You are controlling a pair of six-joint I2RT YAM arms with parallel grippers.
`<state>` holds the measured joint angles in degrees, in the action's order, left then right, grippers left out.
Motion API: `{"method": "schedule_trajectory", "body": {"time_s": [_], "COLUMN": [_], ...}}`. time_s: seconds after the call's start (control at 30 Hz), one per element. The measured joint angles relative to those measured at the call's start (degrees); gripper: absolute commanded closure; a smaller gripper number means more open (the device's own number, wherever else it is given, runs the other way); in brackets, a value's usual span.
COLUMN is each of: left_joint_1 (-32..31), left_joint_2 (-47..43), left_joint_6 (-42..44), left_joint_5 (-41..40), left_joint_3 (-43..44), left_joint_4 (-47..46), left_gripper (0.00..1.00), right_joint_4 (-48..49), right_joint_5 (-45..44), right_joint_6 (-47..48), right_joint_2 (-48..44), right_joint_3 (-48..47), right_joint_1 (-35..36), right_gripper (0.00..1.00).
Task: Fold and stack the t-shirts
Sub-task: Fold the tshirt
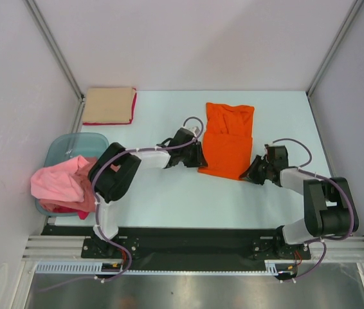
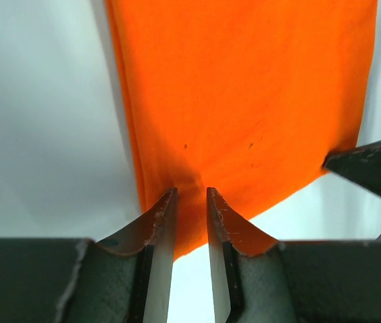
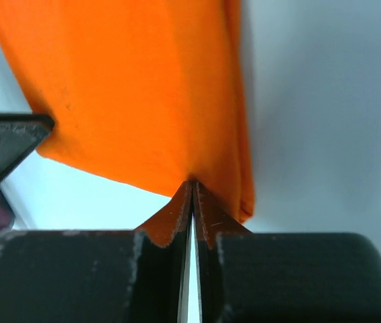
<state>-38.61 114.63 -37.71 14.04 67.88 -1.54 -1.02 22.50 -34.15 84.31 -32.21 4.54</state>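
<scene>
White surface point(image 1: 169, 199) bore the orange t-shirt point(image 1: 227, 145); right end effector point(image 3: 192, 183) pinched its hem, left end effector point(image 2: 190, 192) straddled it slightly spread, evidently to fold.

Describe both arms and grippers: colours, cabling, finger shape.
Both arms match: left arm and right arm have bulky black joint housings and white links. A loose lavender-grey cable loops along each. Left gripper and right gripper are black, with tapered dark fingers scuffed pale along the edges.

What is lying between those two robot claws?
The orange t-shirt, spanning the gap; left gripper at one near corner, right gripper pinching the other. The top view shows it.
</scene>
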Motion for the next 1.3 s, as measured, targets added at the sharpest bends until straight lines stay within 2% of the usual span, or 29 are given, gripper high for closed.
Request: {"method": "schedule_trajectory", "body": {"time_s": [0.2,0.4,0.63,0.77,0.8,0.93,1.03,1.17,1.3], "left_joint_1": [-0.98,-4.57,-6.05,-6.14,-6.14,-5.73,-4.7,-1.09,3.5], "left_joint_2": [-1.77,-2.21,-8.44,-11.91,-12.17,-12.17,-11.3,-6.75,2.19], "left_joint_6": [-2.49,-5.38,-3.76,-2.27,-1.97,0.46,2.73,6.62,9.25], "left_joint_5": [0.17,-0.39,-7.08,-9.68,-10.03,-10.51,-9.53,-8.74,-8.92], "left_joint_3": [-5.16,-7.56,-8.52,-8.22,-7.8,-4.92,-1.68,7.1,19.28], "left_joint_4": [-6.19,-10.05,0.13,5.49,6.47,9.33,9.88,10.67,10.12], "left_gripper": [0.69,0.69,0.63,0.56,0.52,0.43,0.31,0.31,0.39], "right_joint_4": [-2.69,-6.21,-12.68,-13.94,-14.12,-14.45,-13.92,-12.63,-11.56], "right_joint_5": [-4.09,-6.51,-10.19,-10.34,-10.32,-10.47,-10.47,-10.4,-9.2], "right_joint_6": [-0.17,0.13,1.66,2.03,2.05,2.95,3.78,5.01,5.77], "right_joint_2": [-2.95,-5.55,-12.11,-13.6,-13.27,-8.46,-3.06,3.13,6.14], "right_joint_3": [0.61,0.59,0.59,-0.04,-0.46,-5.79,-12.07,-20.02,-23.58], "right_joint_1": [-1.38,-2.45,-2.78,-2.8,-2.8,-2.89,-3.28,-3.74,-3.91], "right_gripper": [0.88,0.84,0.77,0.59,0.55,0.42,0.34,0.31,0.3]}}
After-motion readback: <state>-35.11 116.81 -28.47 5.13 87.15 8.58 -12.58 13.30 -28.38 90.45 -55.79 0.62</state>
